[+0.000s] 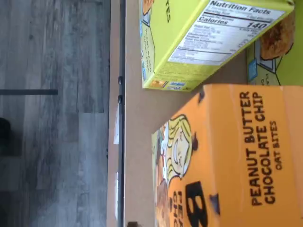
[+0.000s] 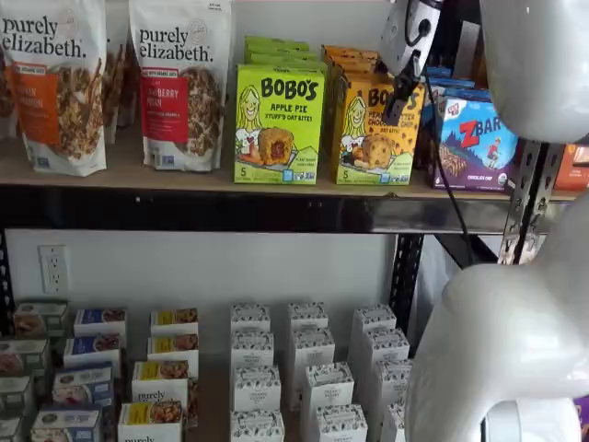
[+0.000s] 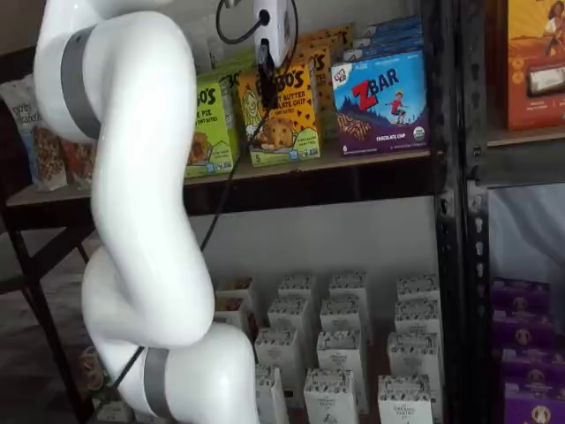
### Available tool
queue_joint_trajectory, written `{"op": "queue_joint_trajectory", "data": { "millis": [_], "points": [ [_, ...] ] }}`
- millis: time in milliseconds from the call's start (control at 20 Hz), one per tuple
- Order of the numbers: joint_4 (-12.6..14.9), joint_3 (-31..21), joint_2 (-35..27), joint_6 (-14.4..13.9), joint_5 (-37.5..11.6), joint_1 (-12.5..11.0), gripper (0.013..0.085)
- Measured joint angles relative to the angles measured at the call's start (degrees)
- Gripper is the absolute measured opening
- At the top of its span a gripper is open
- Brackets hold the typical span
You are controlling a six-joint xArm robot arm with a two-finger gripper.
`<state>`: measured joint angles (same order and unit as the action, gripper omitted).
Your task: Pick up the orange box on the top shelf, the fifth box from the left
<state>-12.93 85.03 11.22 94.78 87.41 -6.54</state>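
Hanging at twelve o'clock before orange box [image 2: 373,129] on top shelf [image 2: 184,175]: gripper [image 2: 401,97]; finger spread cannot be told.

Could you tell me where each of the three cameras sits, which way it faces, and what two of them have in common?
Wrist view: on the wrist, looking down past the orange box onto the top shelf and floor; no fingers show.
Shelf view: fixed in front, facing the shelves; the gripper hangs before the orange box, white arm at right.
Shelf view: fixed at an angle; the arm fills the left, gripper at the box.
Both shelf views share the blue ZBar box.
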Motion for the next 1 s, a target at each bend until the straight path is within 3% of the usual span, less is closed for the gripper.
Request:
{"op": "queue_joint_trajectory", "data": {
  "millis": [200,250,350,1000],
  "points": [
    [-0.23,0.0,-0.03,0.05,-0.04,-0.08,0.065],
    [-0.27,0.07,-0.06,0.1,0.06,-0.15,0.065],
    [-0.34,0.23,-0.14,0.19,0.29,-0.27,0.057],
    [-0.49,0.98,-0.4,0.57,1.38,-0.8,0.057]
  ]
}}
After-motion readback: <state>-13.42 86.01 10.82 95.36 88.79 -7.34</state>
